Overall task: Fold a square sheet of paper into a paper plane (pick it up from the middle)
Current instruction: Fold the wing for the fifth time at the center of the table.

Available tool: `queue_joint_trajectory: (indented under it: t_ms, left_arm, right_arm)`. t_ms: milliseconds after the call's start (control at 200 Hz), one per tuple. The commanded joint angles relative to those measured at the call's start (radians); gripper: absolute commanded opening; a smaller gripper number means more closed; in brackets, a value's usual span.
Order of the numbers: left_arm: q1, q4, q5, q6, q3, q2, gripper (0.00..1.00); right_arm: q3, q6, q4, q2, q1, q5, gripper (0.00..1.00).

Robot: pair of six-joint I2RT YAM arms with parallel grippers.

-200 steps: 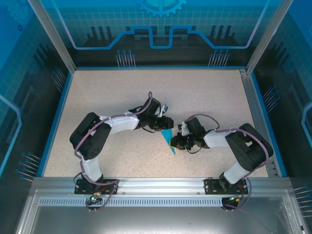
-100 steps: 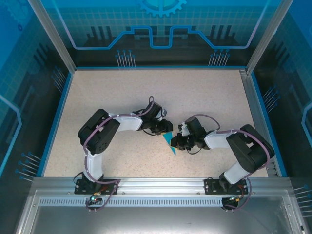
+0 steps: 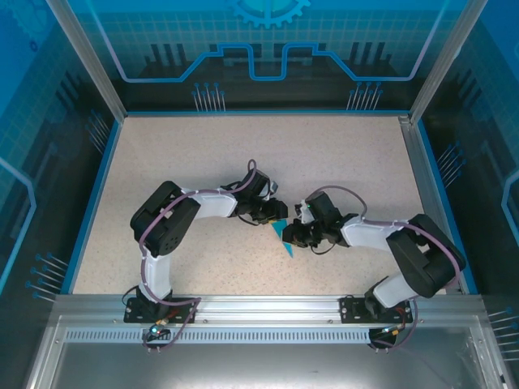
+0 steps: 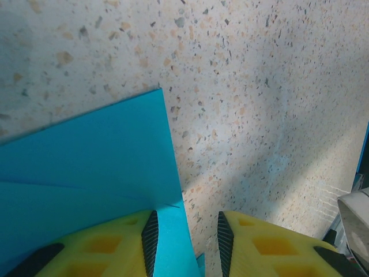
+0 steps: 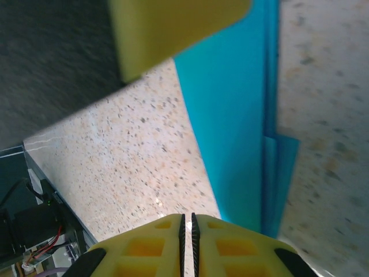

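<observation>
The square sheet of paper is folded into a narrow pointed cyan paper plane [image 3: 281, 233] that lies flat on the speckled table between my two grippers. My left gripper [image 3: 273, 213] sits at its far end. In the left wrist view the cyan paper [image 4: 86, 156] runs under the left finger [image 4: 98, 251] and partly into the gap, and the left gripper [image 4: 187, 238] is open over it. My right gripper [image 3: 292, 235] is at the plane's right edge. In the right wrist view the right gripper [image 5: 185, 222] is shut on nothing, just left of the layered paper [image 5: 236, 115].
The tabletop [image 3: 203, 154] is fenced by a blue rim and metal frame posts [image 3: 85, 57]. A yellow finger of the left gripper [image 5: 173, 23] shows at the top of the right wrist view, close above the paper. Both arms crowd the table's centre.
The left arm's elbow swung right and toward the paper, then held still. Its jaws narrowed slightly. The right arm's elbow shifted a little to the right. The paper stayed in place.
</observation>
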Motion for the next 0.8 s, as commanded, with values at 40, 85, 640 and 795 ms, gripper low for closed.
queue_joint_trajectory:
  t_ms: [40,85,640,795]
  left_arm:
    - [-0.001,-0.022,-0.023,-0.005,-0.03,0.039,0.36]
    - [0.0,-0.023,-0.023,-0.004,-0.031,0.038,0.37]
    - [0.001,-0.032,-0.075,0.006,-0.052,0.052,0.35]
    - [0.001,-0.029,-0.077,0.004,-0.055,0.054,0.35]
  right_arm:
    - [0.042,-0.012,-0.016,0.08,0.037,0.002,0.13]
    - [0.035,-0.012,-0.014,0.101,0.033,0.01,0.13]
    - [-0.11,-0.014,-0.009,0.051,0.006,-0.019,0.15]
    - [-0.142,-0.025,0.005,0.044,0.005,-0.047,0.16]
